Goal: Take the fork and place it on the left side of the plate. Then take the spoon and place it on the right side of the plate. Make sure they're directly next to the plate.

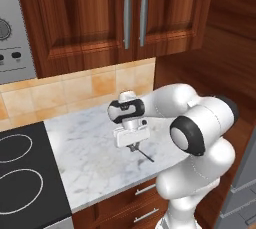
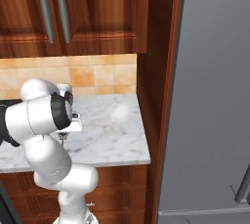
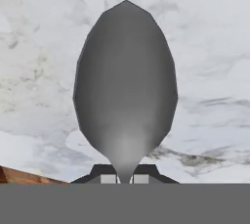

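Seen close in the hand view: the spoon (image 3: 125, 81), all grey, with a smooth oval bowl coming to a soft point at the far end and narrowing at the near end into a thin neck. Shaded darker at the edges, paler toward the neck. Handle hidden from there on, running down between the finger tips (image 3: 105, 171).

Pincer (image 3: 125, 178) nearly together, clamped on the spoon's neck, one dark tip on each side of it. Bowl sticking out past the tips, held up above the white-and-grey marble counter (image 3: 210, 47) rather than lying on it. A sliver of brown wood showing at the lower left corner of that view.

From the left base view: pincer (image 1: 133, 146) pointed down over the middle of the counter (image 1: 85, 148), between the black stovetop (image 1: 25, 173) and the wooden side wall. A thin dark stick (image 1: 146, 155) slanting on the counter just right of and below the pincer; whether the fork or a shadow, cannot tell.

From the right base view: pincer (image 2: 62, 135) low over the counter, partly hidden by the arm; a faint round pale shape (image 2: 118, 112) farther right on the marble, too washed out to name.
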